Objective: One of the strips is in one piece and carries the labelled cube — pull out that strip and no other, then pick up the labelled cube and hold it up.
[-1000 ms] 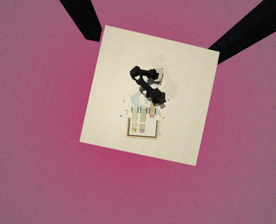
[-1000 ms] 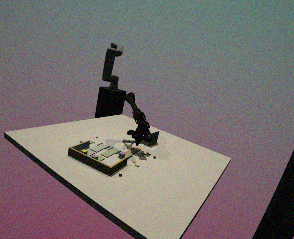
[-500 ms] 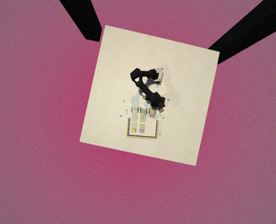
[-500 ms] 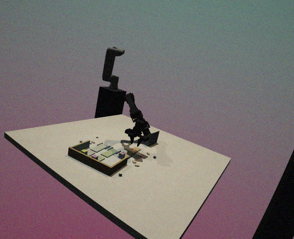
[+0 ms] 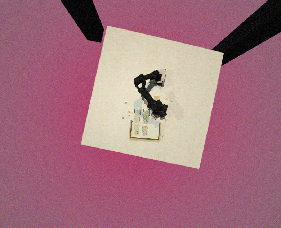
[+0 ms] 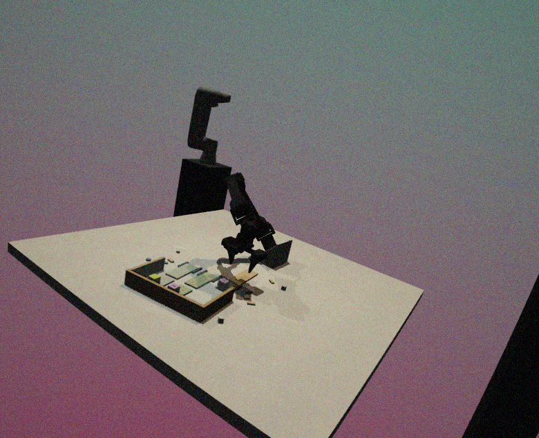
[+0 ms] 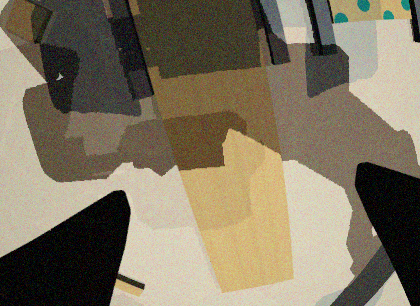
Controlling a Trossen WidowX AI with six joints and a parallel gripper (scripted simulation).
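Note:
My gripper (image 6: 241, 267) (image 7: 245, 190) is open and empty above the plain wooden strip (image 5: 156, 97) (image 6: 245, 275) (image 7: 255, 250), one fingertip on each side of it in the wrist view. A pink cube (image 5: 154, 117) (image 6: 223, 281) with a dark mark sits at this strip's far end. The arm hides part of this strip in the top view. The teal-dotted strip (image 5: 145, 118) (image 6: 202, 279) (image 7: 363, 4) is split by a gap; its far piece carries another marked pink cube (image 5: 144, 133) (image 6: 173, 286). The pale strip (image 5: 137, 118) (image 6: 182, 270) is also split, with a yellow cube (image 5: 135, 132) (image 6: 154, 277) on its far piece.
A low wooden wall (image 5: 144, 139) (image 6: 166, 296) encloses three sides around the far pieces. Dark guide rails flank the strips' near parts. Small loose blocks lie around, one (image 5: 165, 98) near the plain strip. Another arm (image 6: 199, 122) stands on a pedestal behind the table.

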